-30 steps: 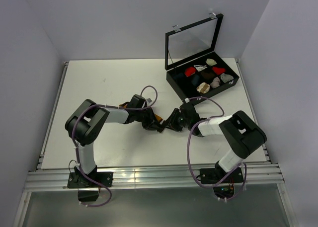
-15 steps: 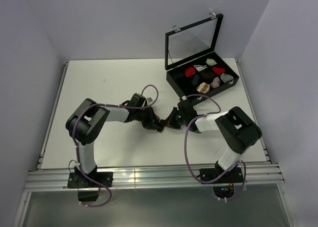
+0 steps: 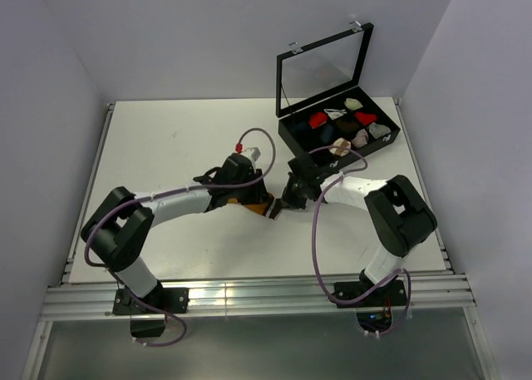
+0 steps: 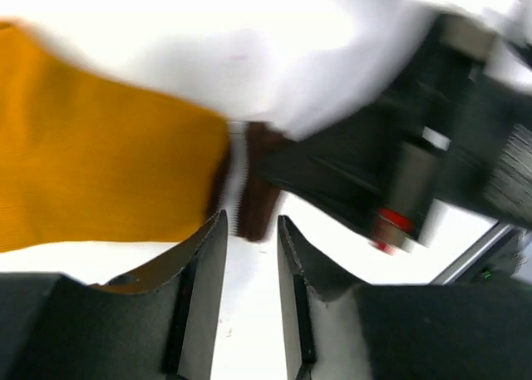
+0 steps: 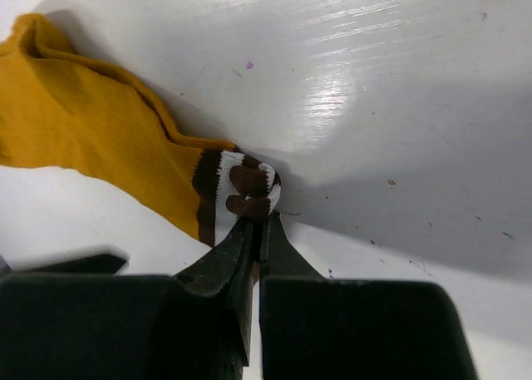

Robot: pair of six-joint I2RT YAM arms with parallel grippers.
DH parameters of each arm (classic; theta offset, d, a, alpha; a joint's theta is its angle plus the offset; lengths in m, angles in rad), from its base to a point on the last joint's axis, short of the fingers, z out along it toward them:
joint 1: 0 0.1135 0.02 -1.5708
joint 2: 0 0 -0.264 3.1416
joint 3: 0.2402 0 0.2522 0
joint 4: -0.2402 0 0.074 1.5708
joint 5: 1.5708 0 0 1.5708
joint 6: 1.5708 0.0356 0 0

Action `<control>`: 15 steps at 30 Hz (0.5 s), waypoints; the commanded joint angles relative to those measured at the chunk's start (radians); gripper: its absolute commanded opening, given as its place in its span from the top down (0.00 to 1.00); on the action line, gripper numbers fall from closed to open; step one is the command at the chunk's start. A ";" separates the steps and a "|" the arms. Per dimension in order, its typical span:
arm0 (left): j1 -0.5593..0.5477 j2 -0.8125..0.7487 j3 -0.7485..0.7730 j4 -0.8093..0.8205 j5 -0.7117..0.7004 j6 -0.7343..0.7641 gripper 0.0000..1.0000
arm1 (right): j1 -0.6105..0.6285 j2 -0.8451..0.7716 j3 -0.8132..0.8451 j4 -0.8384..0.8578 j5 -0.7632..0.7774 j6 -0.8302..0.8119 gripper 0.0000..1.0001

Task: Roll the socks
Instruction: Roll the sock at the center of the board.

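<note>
A mustard-orange sock (image 5: 91, 143) lies flat on the white table, its dark white-striped cuff (image 5: 237, 185) bunched at one end. My right gripper (image 5: 259, 222) is shut on that cuff. In the left wrist view the same sock (image 4: 100, 172) fills the left side and the cuff (image 4: 253, 193) lies just beyond my left gripper (image 4: 251, 226). That gripper is open, with only bare table between its fingers. From above, the left gripper (image 3: 249, 199) and right gripper (image 3: 279, 205) meet over the sock (image 3: 261, 204) at mid-table, and the arms hide most of it.
A black compartment box (image 3: 386, 143) with its glass lid (image 3: 320, 64) standing open sits at the back right and holds several small sock bundles. The right arm's black wrist (image 4: 416, 172) is close in front of the left gripper.
The left arm has risen and turned and its gripper has opened off the sock. The right gripper has closed on the cuff and shifted slightly towards the back.
</note>
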 commanded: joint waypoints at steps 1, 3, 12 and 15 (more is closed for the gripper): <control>-0.089 -0.071 -0.031 0.078 -0.161 0.113 0.65 | 0.003 0.031 0.076 -0.182 0.050 -0.034 1.00; -0.119 -0.071 -0.044 0.126 -0.202 0.123 0.66 | 0.003 0.048 0.105 -0.209 0.046 -0.040 1.00; -0.204 -0.096 -0.159 0.317 -0.256 0.170 0.71 | 0.003 0.092 0.142 -0.237 0.024 -0.033 1.00; -0.221 -0.079 -0.182 0.360 -0.273 0.199 0.69 | 0.003 0.103 0.145 -0.237 0.011 -0.028 1.00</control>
